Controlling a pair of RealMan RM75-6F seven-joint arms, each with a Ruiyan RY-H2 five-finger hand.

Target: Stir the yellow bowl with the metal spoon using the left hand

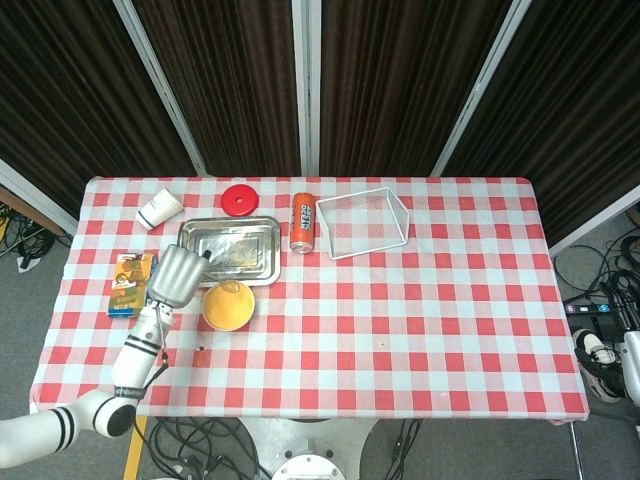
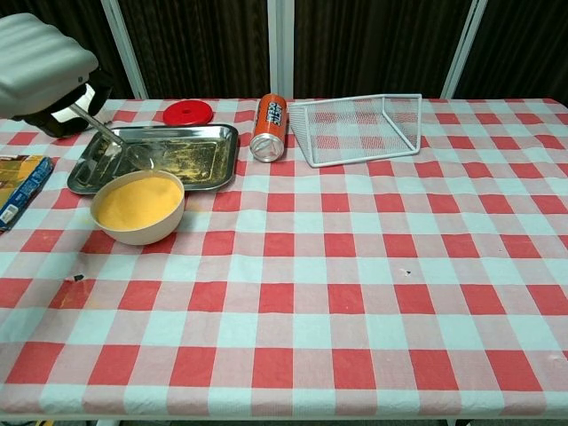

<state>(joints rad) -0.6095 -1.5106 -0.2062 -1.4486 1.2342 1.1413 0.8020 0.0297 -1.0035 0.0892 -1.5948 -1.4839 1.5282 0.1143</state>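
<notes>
The yellow bowl [image 1: 228, 305] [image 2: 138, 206], full of yellow-orange stuff, stands on the checked cloth just in front of the metal tray [image 1: 228, 250] [image 2: 191, 146]. My left hand [image 1: 175, 275] [image 2: 44, 67] is up and to the left of the bowl, at the tray's left end. It grips the handle of the metal spoon [image 2: 120, 139], which slants down to the right. The spoon's tip hangs over the bowl's back rim. My right hand shows partly at the head view's right edge.
An orange can [image 1: 303, 222] [image 2: 269, 127] lies next to a white wire basket [image 1: 363, 222] [image 2: 359, 127] behind the middle. A red lid [image 1: 239, 199], a paper cup [image 1: 158, 209] and a snack box [image 1: 132, 284] sit at the left.
</notes>
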